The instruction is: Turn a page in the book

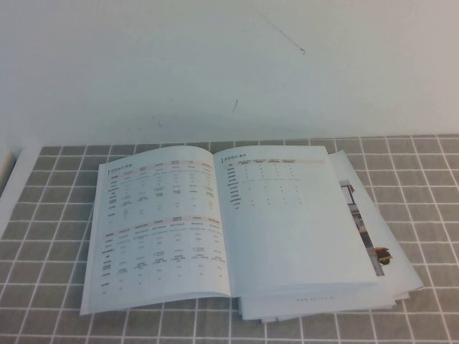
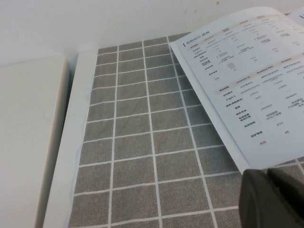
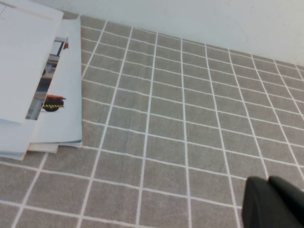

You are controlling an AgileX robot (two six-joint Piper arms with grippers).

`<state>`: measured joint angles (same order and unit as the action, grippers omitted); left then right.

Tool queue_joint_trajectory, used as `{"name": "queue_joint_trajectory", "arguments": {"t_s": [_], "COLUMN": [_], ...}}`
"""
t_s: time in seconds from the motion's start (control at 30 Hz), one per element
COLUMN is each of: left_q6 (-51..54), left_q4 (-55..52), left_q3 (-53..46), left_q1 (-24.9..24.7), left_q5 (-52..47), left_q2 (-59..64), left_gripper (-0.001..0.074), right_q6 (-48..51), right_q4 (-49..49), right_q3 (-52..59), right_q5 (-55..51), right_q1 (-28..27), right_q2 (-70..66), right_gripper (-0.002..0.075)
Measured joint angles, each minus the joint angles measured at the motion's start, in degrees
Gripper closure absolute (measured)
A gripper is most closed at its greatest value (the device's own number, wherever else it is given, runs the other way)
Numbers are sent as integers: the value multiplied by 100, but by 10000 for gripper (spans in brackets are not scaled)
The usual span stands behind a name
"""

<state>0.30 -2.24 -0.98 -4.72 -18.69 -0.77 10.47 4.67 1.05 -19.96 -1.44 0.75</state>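
Observation:
The book [image 1: 222, 222] lies open on the grey checked cloth in the middle of the high view. Its left page [image 1: 161, 222] is densely filled with tables. The right page [image 1: 294, 215] has a short table at its top and is blank below. Neither gripper shows in the high view. My left gripper [image 2: 268, 190] is shut and empty, well above the cloth beside the book's left near corner [image 2: 247, 90]. My right gripper [image 3: 269, 194] is shut and empty over bare cloth, well to the right of the book [image 3: 23, 61].
White booklets with a red-and-black photo [image 1: 384, 258] lie under the book and stick out on its right, also in the right wrist view [image 3: 57, 102]. The cloth [image 1: 430, 179] ends at a white wall behind. A white surface [image 2: 28, 142] borders the cloth on the left.

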Motion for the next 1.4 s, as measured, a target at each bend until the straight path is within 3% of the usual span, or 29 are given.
{"name": "queue_joint_trajectory", "arguments": {"t_s": [0.47, 0.87, 1.4], "left_q6": [32, 56, 36], "left_q4": [-131, -404, -404], "left_q3": [5, -31, -31], "left_q1": [0, 0, 0], "left_q5": [46, 1715, 1814], "left_q2": [0, 0, 0], "left_gripper": [738, 738, 738], "right_q6": [0, -2, -2], "right_q4": [36, 42, 50], "right_q3": [49, 49, 49], "right_q5": [607, 1889, 2352], "right_q1": [0, 0, 0], "right_q2": [0, 0, 0], "right_gripper": [729, 729, 729]}}
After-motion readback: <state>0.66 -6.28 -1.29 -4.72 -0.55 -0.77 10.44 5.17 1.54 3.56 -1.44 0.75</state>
